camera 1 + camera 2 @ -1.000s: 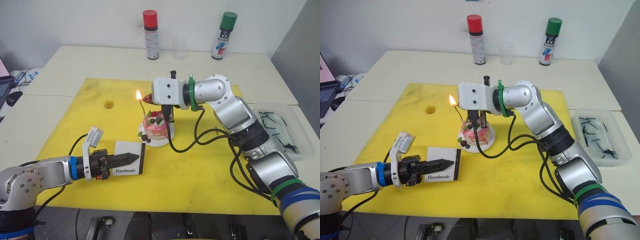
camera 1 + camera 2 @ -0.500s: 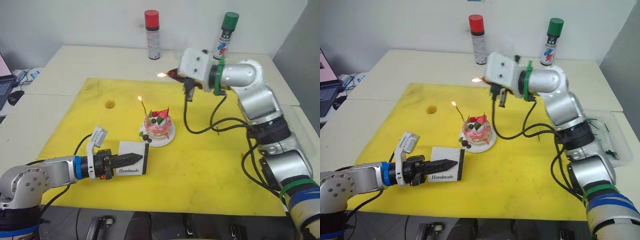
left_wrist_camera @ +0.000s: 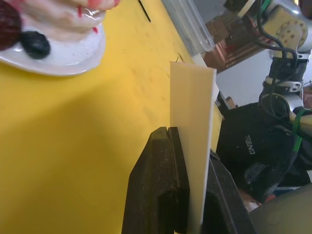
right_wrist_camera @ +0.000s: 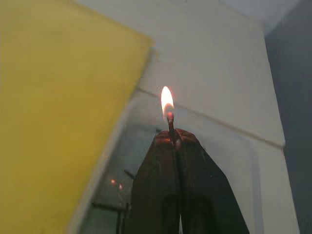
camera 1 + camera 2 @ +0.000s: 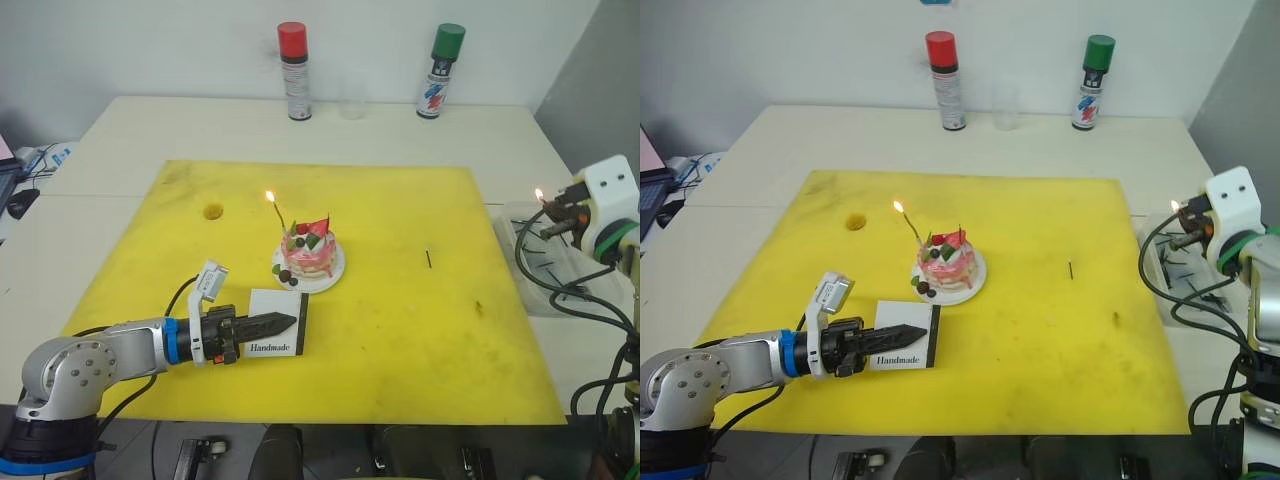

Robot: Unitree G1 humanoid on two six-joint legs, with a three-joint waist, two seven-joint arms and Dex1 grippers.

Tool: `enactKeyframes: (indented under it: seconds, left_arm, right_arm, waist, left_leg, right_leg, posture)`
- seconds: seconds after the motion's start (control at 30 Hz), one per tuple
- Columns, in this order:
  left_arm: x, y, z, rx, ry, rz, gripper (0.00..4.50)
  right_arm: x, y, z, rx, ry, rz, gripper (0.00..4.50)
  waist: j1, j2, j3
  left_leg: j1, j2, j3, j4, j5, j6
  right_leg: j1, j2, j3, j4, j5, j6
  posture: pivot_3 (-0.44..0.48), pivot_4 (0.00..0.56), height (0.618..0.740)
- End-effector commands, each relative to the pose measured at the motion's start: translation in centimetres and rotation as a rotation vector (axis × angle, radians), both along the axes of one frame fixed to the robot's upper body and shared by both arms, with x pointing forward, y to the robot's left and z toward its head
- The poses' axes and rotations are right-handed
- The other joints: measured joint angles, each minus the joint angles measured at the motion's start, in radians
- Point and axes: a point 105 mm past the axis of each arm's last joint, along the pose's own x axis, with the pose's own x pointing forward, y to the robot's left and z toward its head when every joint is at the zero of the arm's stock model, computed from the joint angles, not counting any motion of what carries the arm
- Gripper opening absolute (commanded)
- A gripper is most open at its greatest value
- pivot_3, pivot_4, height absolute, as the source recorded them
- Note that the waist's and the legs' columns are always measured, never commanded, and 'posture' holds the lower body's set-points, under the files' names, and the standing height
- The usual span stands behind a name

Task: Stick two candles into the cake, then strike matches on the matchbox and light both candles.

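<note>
1. The right gripper (image 4: 174,141) has its fingers pinched tight on a burning match (image 4: 170,124), held over the clear tray (image 5: 560,262) at the table's (image 5: 130,125) right edge, well away from the cake (image 5: 309,255).
2. The left gripper (image 3: 187,146) has its fingers clamped on the matchbox (image 5: 277,323), standing it on edge on the yellow mat (image 5: 400,330) just in front of the cake.
3. One candle (image 5: 277,213) in the cake is lit. The other candle (image 5: 960,233) shows no flame.
4. Step in hand, as I judge: lighting the candles, half done. Next, the match must be dropped in the tray and a fresh one struck.
5. A second ago the right gripper was at the cake; it has since swung right, past the mat, to the tray.
</note>
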Motion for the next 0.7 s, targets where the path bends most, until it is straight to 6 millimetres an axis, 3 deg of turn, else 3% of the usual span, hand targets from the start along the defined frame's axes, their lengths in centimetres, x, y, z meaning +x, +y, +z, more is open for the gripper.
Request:
enactKeyframes:
  seconds: [0.03,0.13,0.23,0.33,0.47,0.6,0.7]
  left_arm:
    - [0.0,-0.3,0.4,-0.005,-0.033,-0.014,0.00]
    - [0.1,-0.3,0.5,-0.002,-0.037,-0.007,0.00]
    - [0.1,-0.2,0.4,0.000,-0.037,-0.004,0.00]
    - [0.0,-0.1,0.3,0.004,-0.035,0.000,0.00]
    - [0.0,0.1,0.3,0.009,-0.037,0.008,0.00]
    - [0.0,0.4,0.4,0.015,-0.038,0.014,0.00]
    - [0.1,0.6,0.4,0.020,-0.039,0.016,0.00]
  right_arm:
    - [-1.1,-1.9,0.0,0.083,-0.023,-0.135,0.02]
    - [-1.6,-2.3,-1.7,0.177,0.012,-0.210,0.02]
    - [-1.6,-2.0,-2.2,0.213,0.023,-0.228,0.62]
    - [-1.2,-1.9,-1.2,0.208,-0.033,-0.240,1.68]
    - [-0.6,-0.9,1.9,0.191,-0.159,-0.215,3.11]
    - [-0.7,4.3,4.3,0.130,-0.264,0.022,4.45]
    - [-1.4,8.5,3.6,0.088,-0.265,0.200,4.45]
  waist:
    - [-0.003,0.000,0.000]
    - [-0.002,0.000,0.000]
    - [-0.003,0.000,0.000]
    - [-0.003,0.001,0.000]
    - [-0.004,0.001,0.000]
    - [-0.002,0.001,0.000]
    - [-0.002,0.001,0.000]
  left_leg:
    - [0.001,0.000,0.000,0.000,0.001,0.001]
    - [0.002,0.000,0.000,0.001,0.003,0.004]
    - [0.003,0.000,0.000,0.001,0.005,0.007]
    - [0.002,0.000,0.000,0.001,0.006,0.009]
    - [0.002,0.000,0.000,0.001,0.006,0.009]
    - [0.001,0.000,0.000,0.000,0.006,0.009]
    - [0.001,0.000,0.000,-0.001,0.006,0.009]
  right_leg:
    - [0.000,0.000,0.000,0.001,0.000,0.000]
    - [0.001,0.001,0.000,0.003,0.000,0.004]
    - [0.001,0.002,0.001,0.003,0.002,0.004]
    - [0.001,0.002,0.001,0.003,0.003,0.005]
    - [0.000,0.002,0.001,0.003,0.003,0.005]
    - [0.000,0.002,0.001,0.003,0.003,0.005]
    - [0.000,0.002,0.001,0.002,0.003,0.005]
  posture:
    - [0.000,0.150,0.740]
    - [0.000,0.150,0.740]
    - [0.000,0.150,0.740]
    - [0.000,0.150,0.740]
    - [0.000,0.150,0.740]
    - [0.000,0.150,0.740]
    - [0.000,0.150,0.740]
